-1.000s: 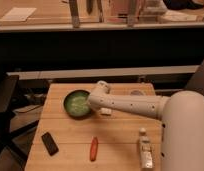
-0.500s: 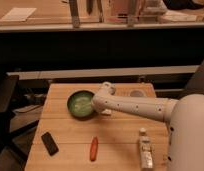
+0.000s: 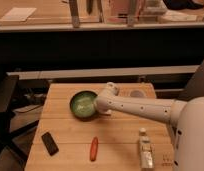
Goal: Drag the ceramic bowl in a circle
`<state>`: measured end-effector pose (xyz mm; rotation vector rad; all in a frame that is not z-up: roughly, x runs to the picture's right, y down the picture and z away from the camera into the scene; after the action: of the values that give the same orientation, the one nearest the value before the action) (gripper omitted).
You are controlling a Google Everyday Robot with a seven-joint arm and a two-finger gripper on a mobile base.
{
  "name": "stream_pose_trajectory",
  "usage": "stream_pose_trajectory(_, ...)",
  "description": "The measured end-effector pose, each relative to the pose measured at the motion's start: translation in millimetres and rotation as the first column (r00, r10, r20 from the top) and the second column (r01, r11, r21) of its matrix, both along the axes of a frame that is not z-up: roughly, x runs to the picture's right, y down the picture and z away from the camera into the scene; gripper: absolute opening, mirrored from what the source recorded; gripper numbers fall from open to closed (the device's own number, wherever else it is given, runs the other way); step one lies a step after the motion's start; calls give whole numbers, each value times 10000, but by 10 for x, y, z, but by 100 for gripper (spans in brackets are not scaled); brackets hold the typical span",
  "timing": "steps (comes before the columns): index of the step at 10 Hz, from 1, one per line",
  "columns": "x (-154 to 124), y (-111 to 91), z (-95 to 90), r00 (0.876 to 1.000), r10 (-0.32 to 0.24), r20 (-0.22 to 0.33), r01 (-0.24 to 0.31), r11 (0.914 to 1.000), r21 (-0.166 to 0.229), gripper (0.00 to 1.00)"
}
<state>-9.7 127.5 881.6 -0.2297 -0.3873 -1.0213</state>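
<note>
Nearest the front edge of the wooden table (image 3: 70, 127) lie three single things. One pale bottle (image 3: 145, 150) lies close to the front right corner, its label too dim to read. One red-orange elongated thing (image 3: 94, 148) lies at the middle of the front edge; what it is cannot be made out. One flat black slab (image 3: 50, 143) lies towards the front left corner.

The one white arm (image 3: 140, 106) comes in from the right. Its bulky body (image 3: 192, 137) is cut off by the right and bottom borders and covers the table's right edge.

Farther back, at about the table's middle and slightly left, sits the one ceramic bowl (image 3: 83, 104), upright, with a green glaze and a dark rim. The one gripper (image 3: 99, 107) is down at the bowl's right rim with its fingers nearly closed. The wrist above hides most of them, so whether the rim lies between them cannot be told.

Near the back right corner stands one small grey cup (image 3: 136, 93), apart from the bowl, partly masked by the arm.

Beyond the table runs a dark counter (image 3: 95, 27); what stands on it is cut off by the top border.
</note>
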Motion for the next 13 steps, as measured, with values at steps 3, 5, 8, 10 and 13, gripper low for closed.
stream_pose_trajectory(3,72,33,-64,9999,-128,14,128,9999,-5,3)
stream_pose_trajectory(5,82,58,-117,9996,-276,71,276,9996,-22,3)
stream_pose_trajectory(8,96,88,-179,9992,-384,139,385,9992,-63,3)
stream_pose_trajectory(10,110,107,-220,9987,-496,150,497,9988,-51,3)
stream_pose_trajectory(13,176,146,-287,9971,-726,239,728,9973,-79,3)
